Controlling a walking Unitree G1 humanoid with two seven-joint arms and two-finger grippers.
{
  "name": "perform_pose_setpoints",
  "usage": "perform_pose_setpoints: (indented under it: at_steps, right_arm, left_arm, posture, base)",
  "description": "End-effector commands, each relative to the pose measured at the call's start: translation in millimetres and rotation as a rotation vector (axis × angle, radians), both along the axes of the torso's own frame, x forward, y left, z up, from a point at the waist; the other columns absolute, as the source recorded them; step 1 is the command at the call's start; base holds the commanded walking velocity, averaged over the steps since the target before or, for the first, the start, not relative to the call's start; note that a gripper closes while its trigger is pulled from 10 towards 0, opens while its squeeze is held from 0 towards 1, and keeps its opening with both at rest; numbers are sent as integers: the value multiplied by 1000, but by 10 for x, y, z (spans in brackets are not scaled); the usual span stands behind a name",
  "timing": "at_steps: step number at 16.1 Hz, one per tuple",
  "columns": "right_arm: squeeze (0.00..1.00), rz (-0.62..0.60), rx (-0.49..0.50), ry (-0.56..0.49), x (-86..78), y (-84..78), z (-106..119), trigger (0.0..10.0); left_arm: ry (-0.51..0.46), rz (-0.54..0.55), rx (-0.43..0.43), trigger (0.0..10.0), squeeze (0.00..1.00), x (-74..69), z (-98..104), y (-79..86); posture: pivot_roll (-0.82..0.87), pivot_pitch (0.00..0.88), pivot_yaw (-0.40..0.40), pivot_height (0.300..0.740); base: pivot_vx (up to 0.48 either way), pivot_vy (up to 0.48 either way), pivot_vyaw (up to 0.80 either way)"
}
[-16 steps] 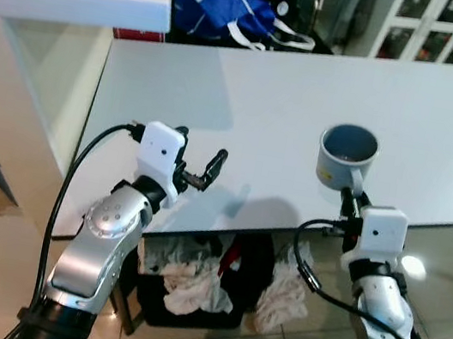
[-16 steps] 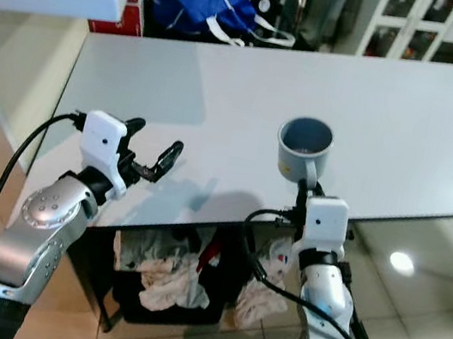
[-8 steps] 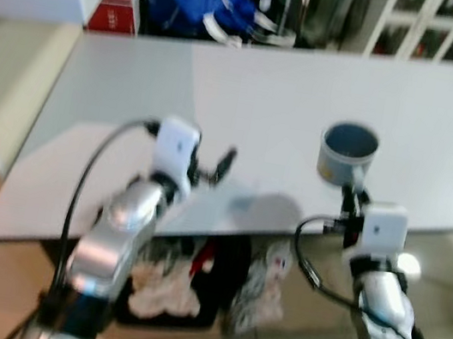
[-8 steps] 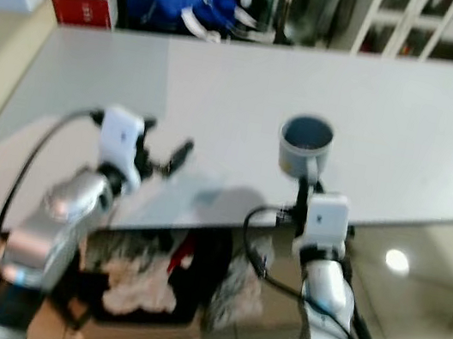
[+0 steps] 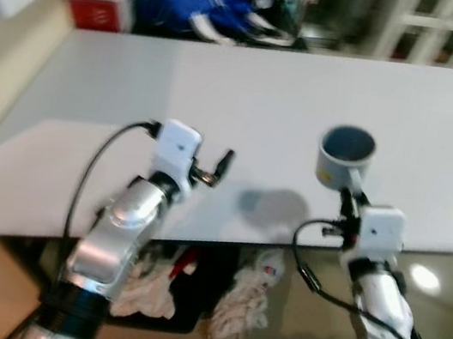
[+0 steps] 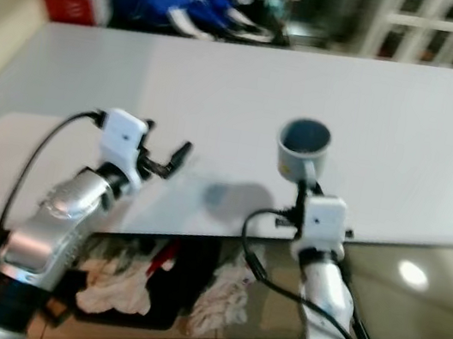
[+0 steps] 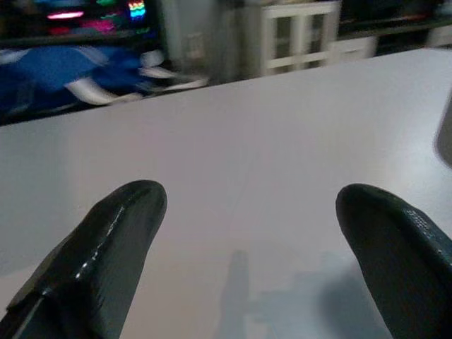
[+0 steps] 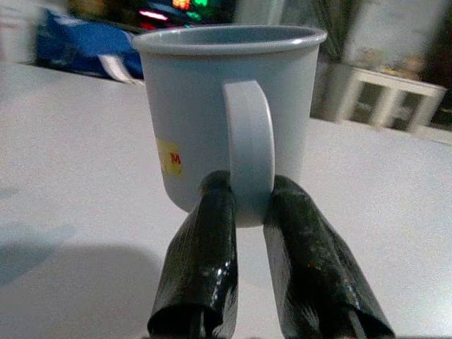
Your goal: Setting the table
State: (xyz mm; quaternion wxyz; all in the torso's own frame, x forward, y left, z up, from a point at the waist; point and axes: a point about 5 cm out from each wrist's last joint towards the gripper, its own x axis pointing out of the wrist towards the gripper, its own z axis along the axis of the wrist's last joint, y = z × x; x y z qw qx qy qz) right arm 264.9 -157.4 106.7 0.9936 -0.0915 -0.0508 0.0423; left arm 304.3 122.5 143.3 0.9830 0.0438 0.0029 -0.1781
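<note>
Right gripper pinches the handle of the grey mug, upright near the white table's front edge. Left gripper hovers over the tabletop, fingers spread and empty. Since a second ago the view has swung sideways while the mug stays gripped: placement apparently unfinished.

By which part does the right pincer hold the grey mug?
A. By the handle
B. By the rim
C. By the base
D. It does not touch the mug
A: in the right wrist view the two black fingers of the right pincer close on the lower part of the handle of the mug, one on each side.
</note>
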Motion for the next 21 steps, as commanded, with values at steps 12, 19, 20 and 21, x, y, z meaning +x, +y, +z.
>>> perform_pose_setpoints:
  at_steps: [12,19,20,21]
  right_arm:
    - [0,-113,-8,-13,-310,-193,57,0]
    - [0,-198,-9,54,-601,-296,-73,0]
    - [0,-195,-16,46,-582,-293,-55,0]
    - [0,-190,-23,43,-574,-295,-44,0]
  left_arm:
    - [68,137,-35,10000,0,-181,-96,447]
    - [59,15,-84,10000,0,-305,-68,403]
    - [53,16,-96,10000,0,-287,-52,373]
    - [53,12,-94,10000,0,-283,-53,344]
  posture:
    - [-3,0,21,740]
    - [-38,0,29,740]
    - [-48,0,28,740]
    - [-51,0,28,740]
  base:
    - [118,-160,181]
    - [0,-44,0]
    - [0,-458,0]
    - [0,-454,0]
